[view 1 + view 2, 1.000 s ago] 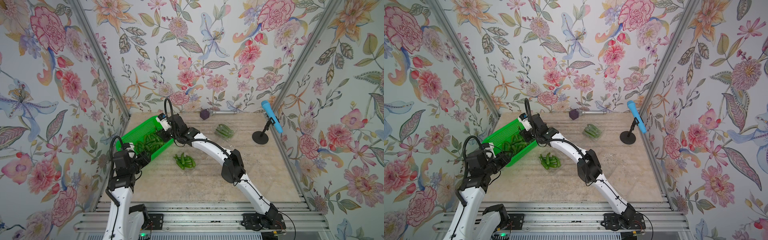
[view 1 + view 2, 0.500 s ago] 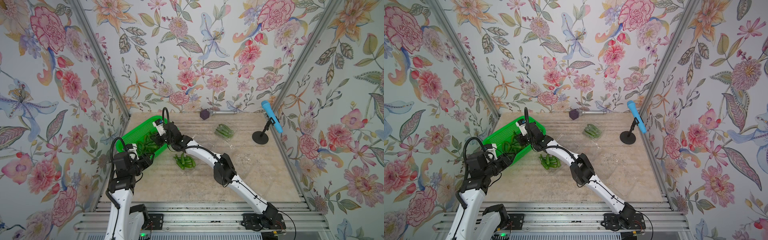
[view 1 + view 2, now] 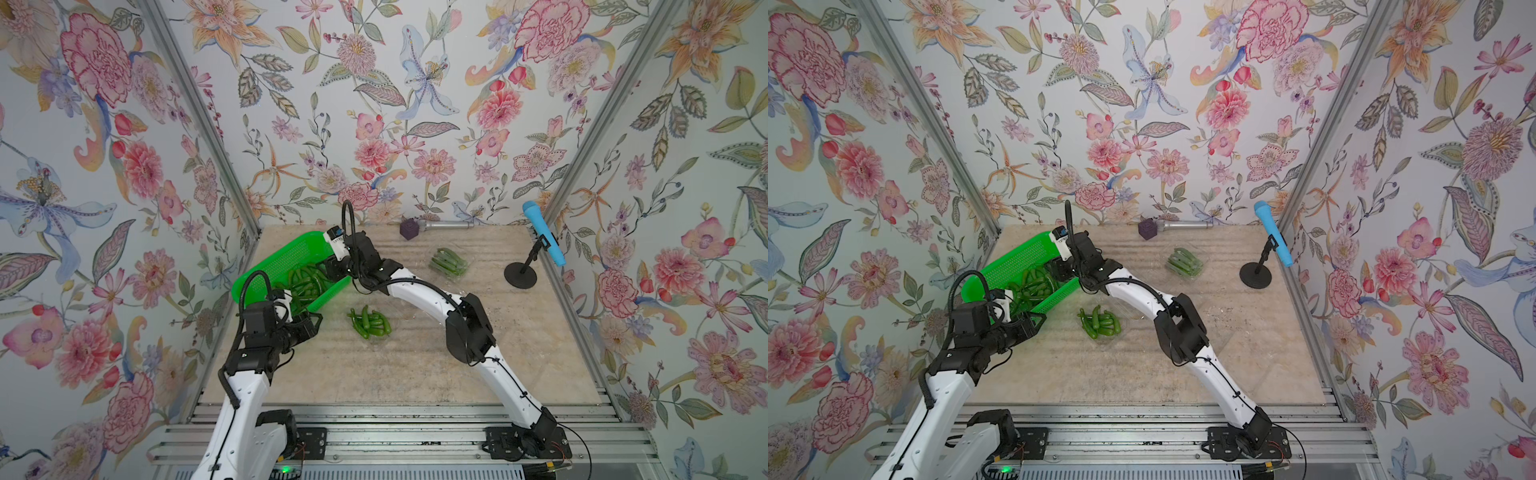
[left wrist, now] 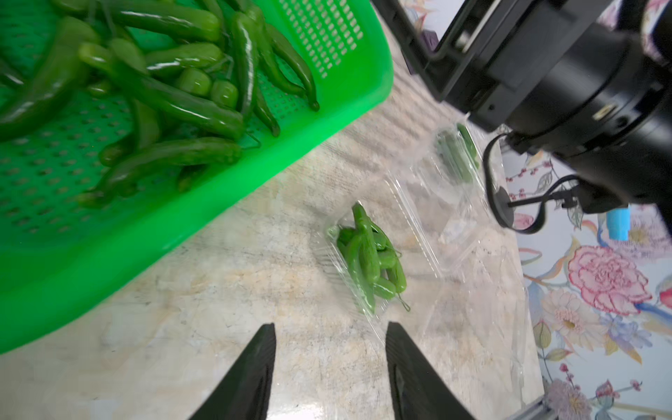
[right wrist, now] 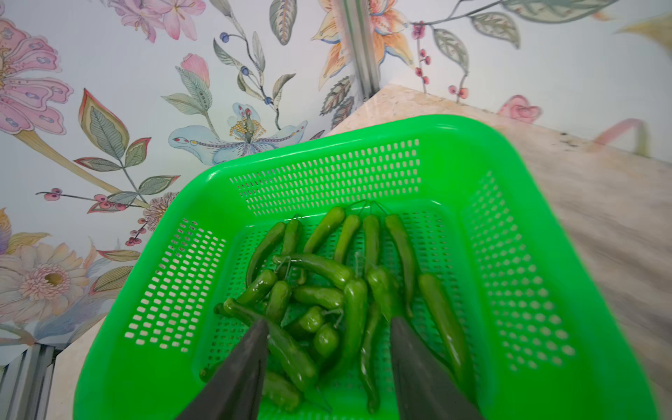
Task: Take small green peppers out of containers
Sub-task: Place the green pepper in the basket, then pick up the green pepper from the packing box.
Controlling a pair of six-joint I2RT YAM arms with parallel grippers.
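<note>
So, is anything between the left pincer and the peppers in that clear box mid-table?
Nothing visible. The left pincer is open over bare table, and the peppers lie just ahead in their clear container, whose lid looks open. The green basket sits off to one side.

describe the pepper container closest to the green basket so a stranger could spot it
Find the green basket at the left rear of the table. In front of its near corner sits a clear container of small green peppers. Its peppers lie in a loose jumble, while the other filled container, nearer the back wall, holds a tidy parallel bundle.
</note>
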